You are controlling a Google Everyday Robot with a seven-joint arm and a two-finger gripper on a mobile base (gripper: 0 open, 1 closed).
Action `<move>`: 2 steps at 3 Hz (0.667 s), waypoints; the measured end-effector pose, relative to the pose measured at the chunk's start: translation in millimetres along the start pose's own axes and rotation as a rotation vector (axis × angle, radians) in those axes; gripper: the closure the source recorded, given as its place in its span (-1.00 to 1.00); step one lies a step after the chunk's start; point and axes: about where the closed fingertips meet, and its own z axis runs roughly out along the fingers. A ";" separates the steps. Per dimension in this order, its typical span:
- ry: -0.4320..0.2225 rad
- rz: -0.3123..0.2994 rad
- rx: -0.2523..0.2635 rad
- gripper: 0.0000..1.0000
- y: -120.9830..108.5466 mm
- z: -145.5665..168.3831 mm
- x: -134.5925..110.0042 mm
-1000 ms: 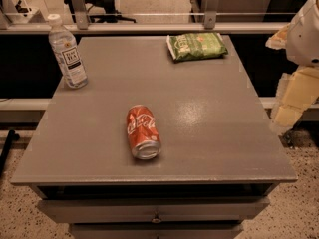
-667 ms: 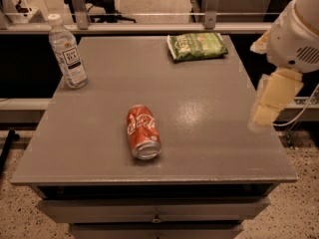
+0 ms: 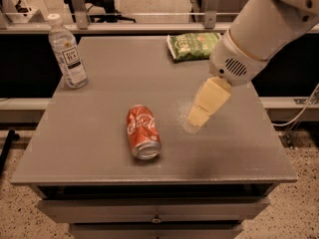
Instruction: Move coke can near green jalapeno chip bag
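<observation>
Camera view. The grey table (image 3: 89, 148) is seen from above and in front. The coke can (image 3: 143, 132) lies on its side toward the near edge, left of centre. Its silver end faces the viewer and its long axis runs roughly front to back, so it could roll sideways if nudged. The green jalapeno chip bag (image 3: 193, 45) lies flat at the far edge, right of centre and well apart from the can.

The robot arm (image 3: 264, 29) reaches in from the upper right, passing over the table's right half beside the bag. Its cream-coloured hand (image 3: 197, 118) points down and to the left. The hand hovers over bare tabletop near the can's right side, not touching the can and carrying nothing. Whether the hand is released or clenched cannot be told here. Judged from this placement, the step in hand is the approach to the can, with the grasp not yet made.

A clear plastic water bottle (image 3: 67, 54) with a white label stands upright at the far left corner, away from any line between can and bag. The tabletop between the two carries nothing. A drawer (image 3: 154, 210) sits below the front edge.
</observation>
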 end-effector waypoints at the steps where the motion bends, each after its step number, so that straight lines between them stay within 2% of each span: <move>1: -0.041 0.125 -0.055 -1.00 7.8 27.7 -22.1; 2: -0.066 0.242 -0.059 -1.00 17.0 53.8 -36.5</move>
